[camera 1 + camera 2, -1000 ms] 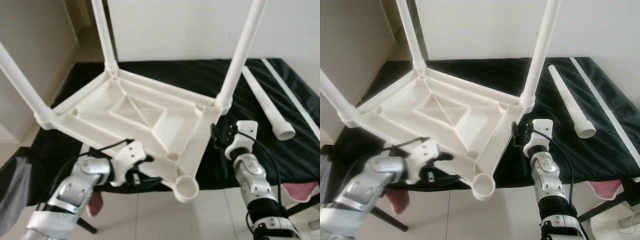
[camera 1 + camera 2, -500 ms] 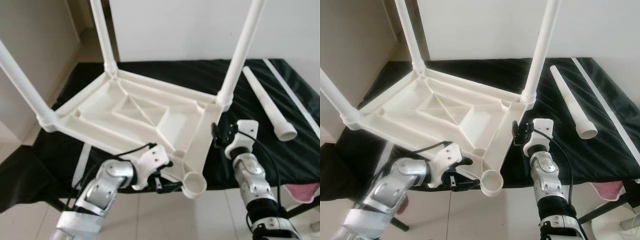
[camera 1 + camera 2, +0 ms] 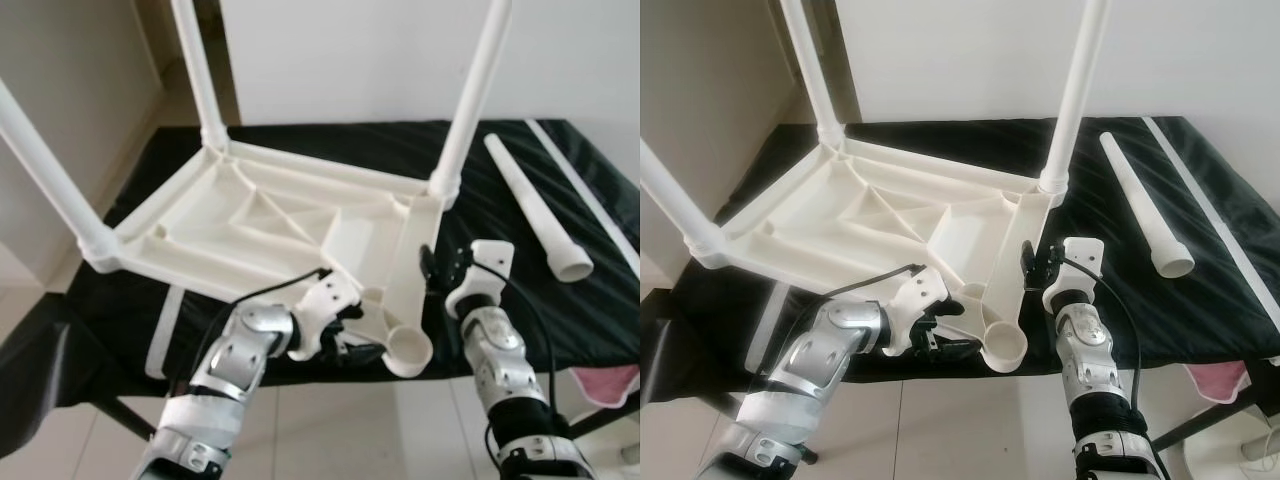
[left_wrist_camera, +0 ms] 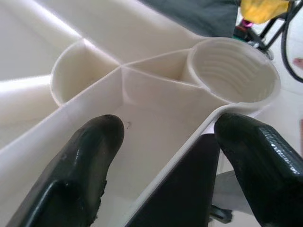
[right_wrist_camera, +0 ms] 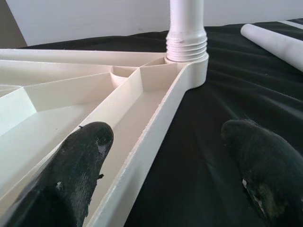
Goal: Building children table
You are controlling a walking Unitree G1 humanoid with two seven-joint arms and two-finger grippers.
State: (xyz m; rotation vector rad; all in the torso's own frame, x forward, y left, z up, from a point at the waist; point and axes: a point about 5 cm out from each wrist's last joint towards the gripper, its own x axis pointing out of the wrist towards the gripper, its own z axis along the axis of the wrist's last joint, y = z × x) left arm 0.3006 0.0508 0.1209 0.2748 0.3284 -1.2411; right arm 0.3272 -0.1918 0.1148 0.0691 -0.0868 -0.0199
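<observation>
Left claw slid toward the empty socket (image 3: 409, 350); it and right claw (image 5: 165, 165) gape astride the tabletop (image 3: 290, 225) rim

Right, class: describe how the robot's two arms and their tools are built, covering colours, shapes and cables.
Both arms are silver metal segments with black joints. The left arm and right arm each end in a white wrist housing, and a thin black cable loops along each. Each tool, left tool and right tool, has two long, rounded black fingers, slightly scuffed.
</observation>
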